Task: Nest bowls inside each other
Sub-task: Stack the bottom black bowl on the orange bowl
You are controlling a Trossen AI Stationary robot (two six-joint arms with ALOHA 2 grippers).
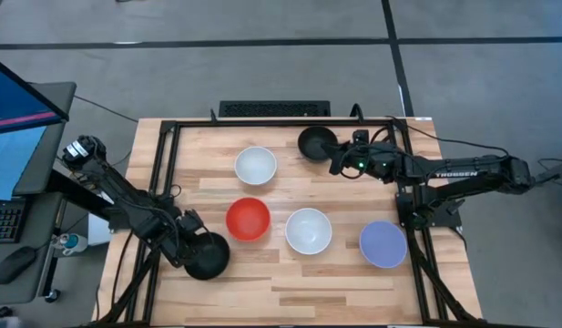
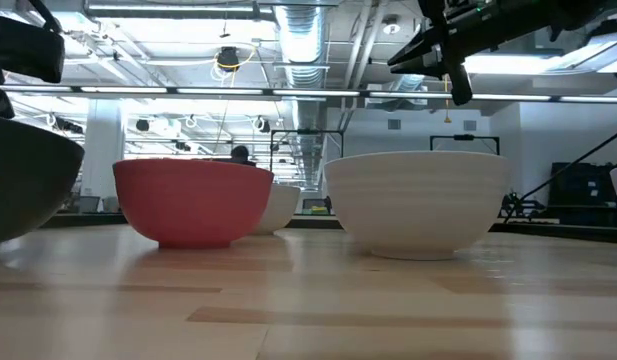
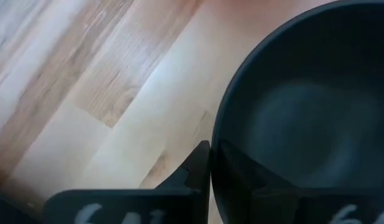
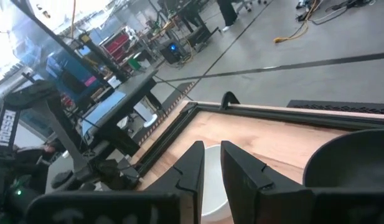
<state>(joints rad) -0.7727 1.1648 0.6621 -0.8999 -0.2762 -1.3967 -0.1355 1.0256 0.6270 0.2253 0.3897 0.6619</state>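
Observation:
My left gripper (image 1: 193, 240) (image 3: 210, 149) is at the near left, shut on a black bowl (image 1: 209, 256) (image 2: 18, 180). My right gripper (image 1: 334, 160) (image 4: 211, 149) (image 2: 398, 62) hangs high above the far right part of the table. It points toward the table's left, its fingers a narrow gap apart with nothing between them. A second black bowl (image 1: 316, 143) (image 4: 350, 165) stands on the table just beside it. A white bowl (image 1: 255, 165), a red bowl (image 1: 248, 219) (image 2: 193, 200), another white bowl (image 1: 308, 230) (image 2: 418, 205) and a lavender-blue bowl (image 1: 383, 243) each stand alone on the table. My left gripper pinches the black bowl's rim (image 3: 215, 134) on the side toward the table's left. One finger (image 3: 195, 171) is outside the wall and the other (image 3: 248, 180) inside the hollow. The fingers come from above, pointing steeply down. The bowl is upright and low at the table top.
A black frame (image 1: 162, 182) runs along the table's left and right sides. A keyboard-like black bar (image 1: 274, 108) lies at the far edge. A monitor (image 1: 16, 109) stands off the table to the left. Bare wood lies along the near edge (image 1: 299, 292).

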